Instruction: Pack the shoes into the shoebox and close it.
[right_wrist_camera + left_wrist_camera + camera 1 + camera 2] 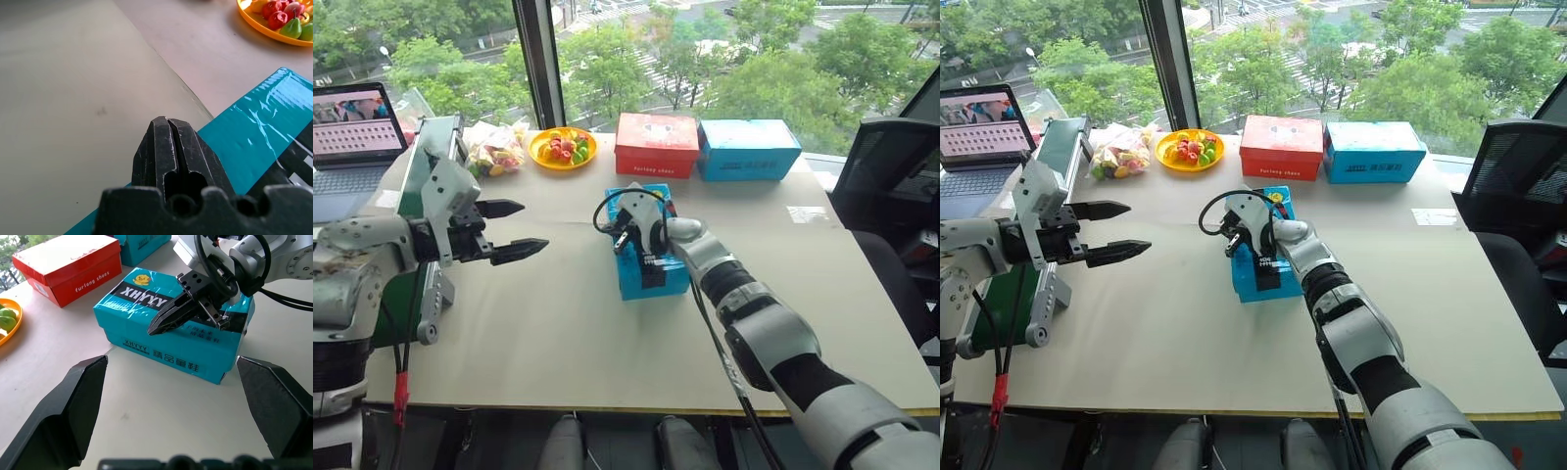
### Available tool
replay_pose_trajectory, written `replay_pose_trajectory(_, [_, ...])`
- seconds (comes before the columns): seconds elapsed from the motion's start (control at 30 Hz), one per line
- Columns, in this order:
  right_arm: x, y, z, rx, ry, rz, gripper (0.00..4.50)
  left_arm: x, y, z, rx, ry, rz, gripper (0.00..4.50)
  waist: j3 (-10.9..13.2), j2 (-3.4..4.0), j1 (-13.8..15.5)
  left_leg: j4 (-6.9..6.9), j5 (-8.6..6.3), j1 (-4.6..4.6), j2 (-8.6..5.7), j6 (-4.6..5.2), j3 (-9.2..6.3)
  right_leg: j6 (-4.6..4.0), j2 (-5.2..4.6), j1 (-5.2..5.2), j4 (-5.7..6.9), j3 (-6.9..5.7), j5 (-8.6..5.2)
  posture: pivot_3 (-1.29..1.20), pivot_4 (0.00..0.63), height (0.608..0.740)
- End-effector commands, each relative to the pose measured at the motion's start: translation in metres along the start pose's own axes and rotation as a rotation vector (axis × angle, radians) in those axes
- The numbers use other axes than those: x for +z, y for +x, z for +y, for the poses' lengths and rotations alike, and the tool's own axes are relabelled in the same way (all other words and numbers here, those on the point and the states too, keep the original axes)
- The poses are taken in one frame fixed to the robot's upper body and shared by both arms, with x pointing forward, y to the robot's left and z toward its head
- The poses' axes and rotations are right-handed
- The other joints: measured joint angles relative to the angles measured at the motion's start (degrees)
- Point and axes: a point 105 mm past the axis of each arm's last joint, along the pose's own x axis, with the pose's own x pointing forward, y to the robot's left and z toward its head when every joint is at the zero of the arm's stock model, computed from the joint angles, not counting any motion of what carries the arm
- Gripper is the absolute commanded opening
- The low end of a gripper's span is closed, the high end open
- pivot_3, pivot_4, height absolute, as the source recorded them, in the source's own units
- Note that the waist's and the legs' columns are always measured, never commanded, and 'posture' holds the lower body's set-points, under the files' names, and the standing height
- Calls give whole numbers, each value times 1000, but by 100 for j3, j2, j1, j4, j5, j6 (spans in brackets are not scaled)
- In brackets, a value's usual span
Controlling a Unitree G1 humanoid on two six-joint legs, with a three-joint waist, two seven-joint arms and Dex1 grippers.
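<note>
The shoebox (631, 281), bright blue with a black band, stands in the middle of the table with its lid down. The shoes are hidden. My right gripper (153, 329) is shut with nothing in it. It lies low over the lid (254, 142), pointing to the left; I cannot tell whether it touches the lid. To the left of the box and a little above the table, my left gripper (533, 225) stands open and empty, its fingers pointing at the box.
Along the back of the table stand a red box (656, 144), a plain blue box (749, 149), an orange plate of fruit (563, 149) and a bag of sweets (494, 152). A laptop (352, 127) and a green stand (426, 166) are at the left, a chair (886, 176) at the right.
</note>
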Motion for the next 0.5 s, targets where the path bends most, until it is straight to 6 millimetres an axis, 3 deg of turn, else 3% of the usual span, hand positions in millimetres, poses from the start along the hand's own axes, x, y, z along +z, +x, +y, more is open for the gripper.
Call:
replay_pose_trajectory(0.03, [-17,-6,-3,-11,82,-4,80,9,-5,-1,20,22,-28,4500,0,0,7,0,0,1,0,0,-2,0,0,1,1,-3,0,0,150,739])
replay_pose_trajectory(0.13, [8,-10,-10,-1,170,-129,80,8,-1,-3,7,13,-33,4500,0,0,13,3,2,2,-1,-2,-6,0,0,5,2,-7,0,0,150,739])
replay_pose_trajectory(0.2, [28,-21,-18,23,170,-209,594,7,2,-4,-1,5,-37,4500,1,1,0,3,2,2,-1,-2,-7,-1,0,3,2,-7,0,0,150,739])
replay_pose_trajectory(0.27, [55,-46,-27,54,119,-292,1124,3,5,-5,-12,-4,-37,4500,2,2,3,-1,2,-2,0,-2,-7,-1,0,-2,2,-7,0,0,150,739])
replay_pose_trajectory(0.33, [76,-85,-27,77,41,-300,1780,-3,8,-3,-7,-11,-35,4500,11,12,51,-2,2,-17,-1,-2,-9,-1,0,-11,1,-9,0,0,150,739])
replay_pose_trajectory(0.4, [84,-108,-20,92,25,-287,2476,-7,9,-2,5,-8,-32,4500,16,19,121,2,1,-51,-7,-2,-15,0,-6,-39,4,-10,0,0,150,739])
replay_pose_trajectory(0.5, [70,-141,-17,77,-32,-171,3525,-11,10,-2,27,-1,-48,4500,13,16,121,-1,1,-74,-4,-2,-14,-1,-5,-72,12,-12,0,0,150,739])
